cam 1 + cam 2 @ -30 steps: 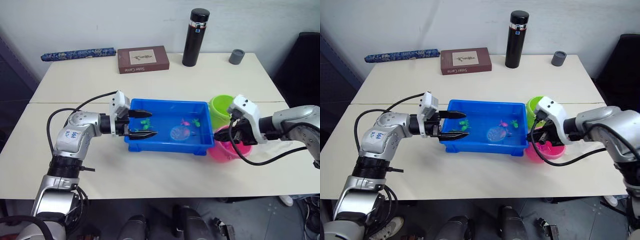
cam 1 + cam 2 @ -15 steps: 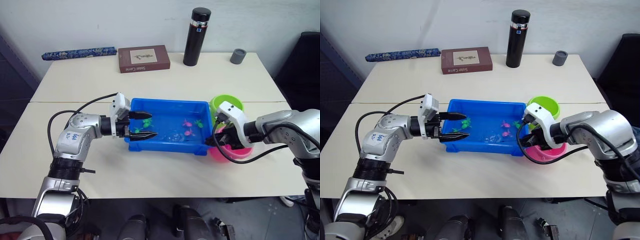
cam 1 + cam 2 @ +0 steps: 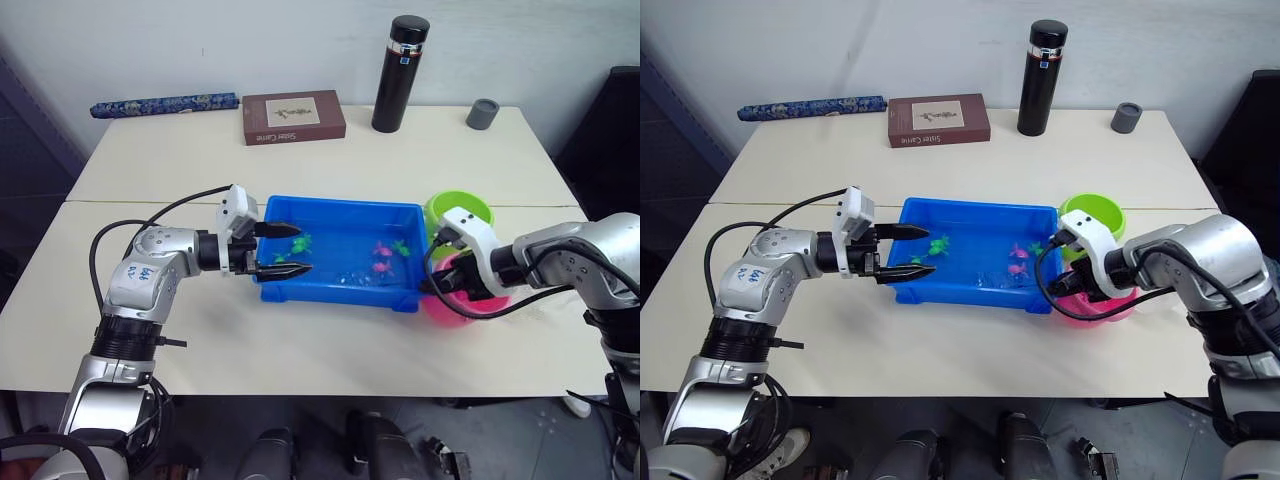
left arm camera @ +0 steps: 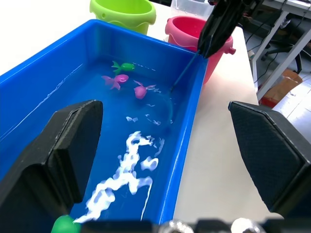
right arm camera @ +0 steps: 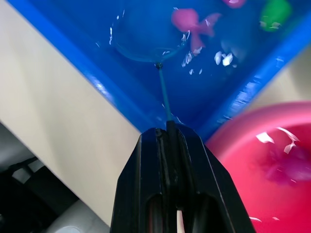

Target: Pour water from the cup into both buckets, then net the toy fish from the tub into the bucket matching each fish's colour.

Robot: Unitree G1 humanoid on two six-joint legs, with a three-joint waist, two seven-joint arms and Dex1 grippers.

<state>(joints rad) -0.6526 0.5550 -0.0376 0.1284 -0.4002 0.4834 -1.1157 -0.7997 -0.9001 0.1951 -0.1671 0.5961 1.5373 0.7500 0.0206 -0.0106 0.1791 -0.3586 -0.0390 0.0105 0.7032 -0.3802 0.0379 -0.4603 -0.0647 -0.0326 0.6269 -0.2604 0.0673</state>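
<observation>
Beside the pink bucket, the right claw (image 5: 167,141) grips the net (image 5: 146,46) by its handle, hoop sunk in the tub (image 3: 300,285) beside a pink fish (image 5: 192,22). Sweep slowly under that fish, lift level, then tip into the pink bucket (image 4: 192,29). Left claw (image 3: 285,250) gapes open, reaching over the tub's opposite end wall.

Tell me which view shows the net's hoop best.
The right wrist view: the round light-blue-rimmed net lies underwater in the bright-blue rectangular plastic tub, its handle held by the right end effector. The left wrist view shows little of the net beyond the handle; the eye views barely show it.
</observation>
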